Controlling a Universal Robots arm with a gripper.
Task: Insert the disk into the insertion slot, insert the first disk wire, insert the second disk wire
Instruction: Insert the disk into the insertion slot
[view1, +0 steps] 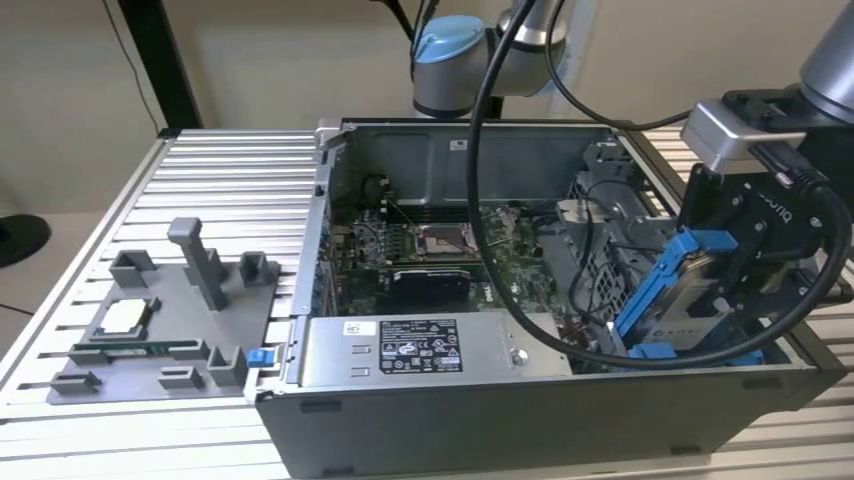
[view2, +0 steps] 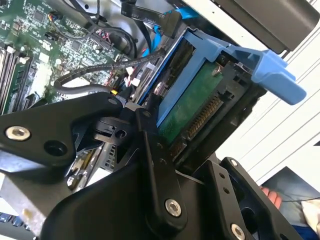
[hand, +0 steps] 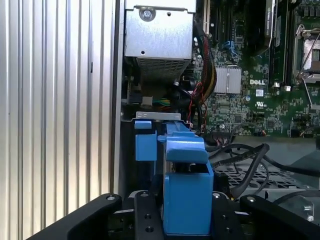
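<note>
A ribbed aluminium counter (view1: 200, 180) is seen before a plain beige wall, and an open computer case (view1: 534, 420) is placed on it. The arm (view1: 454, 50) is mounted behind the case. Its wrist is held over the case corner at the exterior view's right, with the gripper (view1: 731, 268) pointed downward and a little inward.

The gripper is pinching the disk (view1: 683, 292). In the first wrist view the black fingers (hand: 145, 215) are pressed against both sides of the blue carrier (hand: 186, 200). The disk is held steeply tilted, with its upper end leaned toward the exterior view's right. Its lower end is inside the case, at the insertion slot (view1: 607, 290). It is not yet seated there.

Thin black cables (hand: 240, 165) are laid across the grey metal just beside the disk. A thick black cable (view1: 487, 150) is hung from the arm in a long loop in front of the motherboard (view1: 427, 255). A labelled power-supply box (view1: 400, 350) is fixed along the near wall of the case. A grey fixture plate (view1: 147, 330) is laid on the counter, close beside the case, at the exterior view's left.

One arm, one gripper, one disk, one case, one power-supply box and one fixture plate are counted.
</note>
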